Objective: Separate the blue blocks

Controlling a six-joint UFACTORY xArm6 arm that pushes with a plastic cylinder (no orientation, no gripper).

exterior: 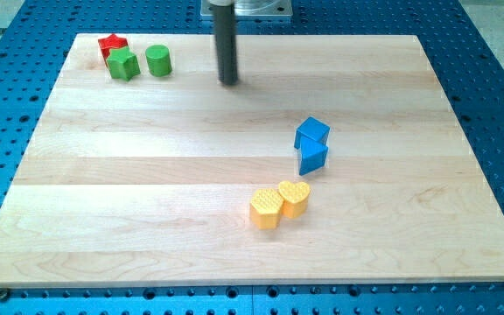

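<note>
Bare board (147, 157) around touching blue blocks (311, 144)

The rod (227, 39) runs out of the view's top, so its mount is cut off there. The red star block (111, 45) sits partly behind the green star block (123, 64) (only its upper points show). The blue triangular block hides part of the near side of the blue cube, and the desk (147, 175) loses its near corners at the view's bottom.
</note>
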